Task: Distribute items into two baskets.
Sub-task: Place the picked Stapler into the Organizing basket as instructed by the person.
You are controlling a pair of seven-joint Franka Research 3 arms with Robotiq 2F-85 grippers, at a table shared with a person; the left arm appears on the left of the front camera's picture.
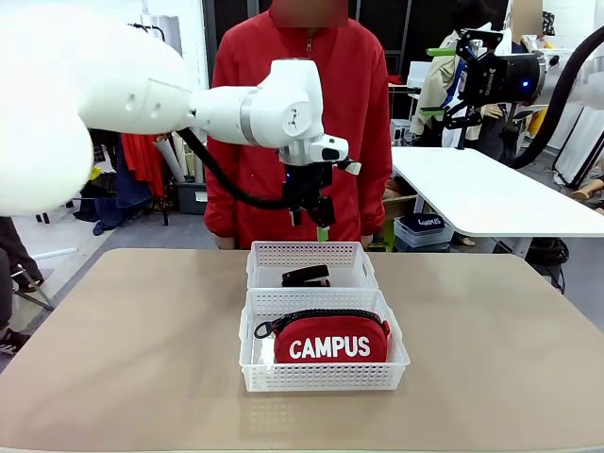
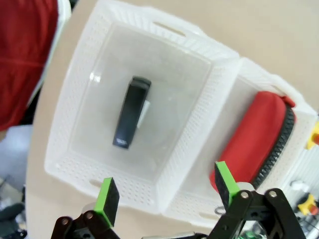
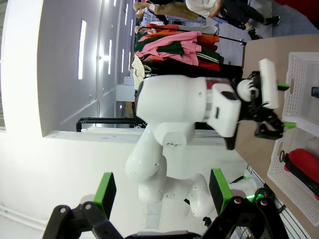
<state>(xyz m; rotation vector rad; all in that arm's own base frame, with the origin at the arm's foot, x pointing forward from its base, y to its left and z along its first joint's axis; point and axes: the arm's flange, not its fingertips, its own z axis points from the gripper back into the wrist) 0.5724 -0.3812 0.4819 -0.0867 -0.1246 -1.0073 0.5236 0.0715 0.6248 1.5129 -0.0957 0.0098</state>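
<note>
While our left claw (image 1: 310,216) hangs released (nothing between its pads) above the far basket (image 1: 311,255) holding the stapler (image 1: 306,276), the pouch (image 1: 330,340) fills the near basket (image 1: 323,376).

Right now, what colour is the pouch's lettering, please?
White, on the red pouch; clearest in the front view.

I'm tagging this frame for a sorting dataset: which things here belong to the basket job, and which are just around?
Part of the job:
- red CAMPUS pouch, in the near basket
- black stapler, in the far basket
- left end effector, open, above the far basket

Just around:
- white table behind
- navy pouch in a basket under it
</note>
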